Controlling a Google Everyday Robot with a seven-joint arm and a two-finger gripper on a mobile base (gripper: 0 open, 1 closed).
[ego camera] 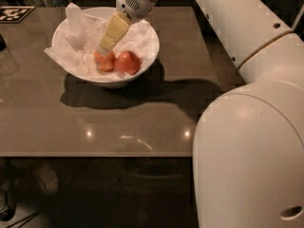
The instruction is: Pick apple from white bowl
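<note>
The white bowl stands on the brown table at the back left, lined with crumpled white paper. Two apples lie in it side by side. The apple, orange-red, is the left one; a deeper red apple touches it on the right. My gripper reaches down into the bowl from above, tilted to the lower left, with its yellowish tip right at the top of the orange-red apple and covering its upper edge.
My large white arm and body fill the right side. A black-and-white marker tag lies at the table's back left corner. A clear glass object stands at the left edge. The table's front edge runs below.
</note>
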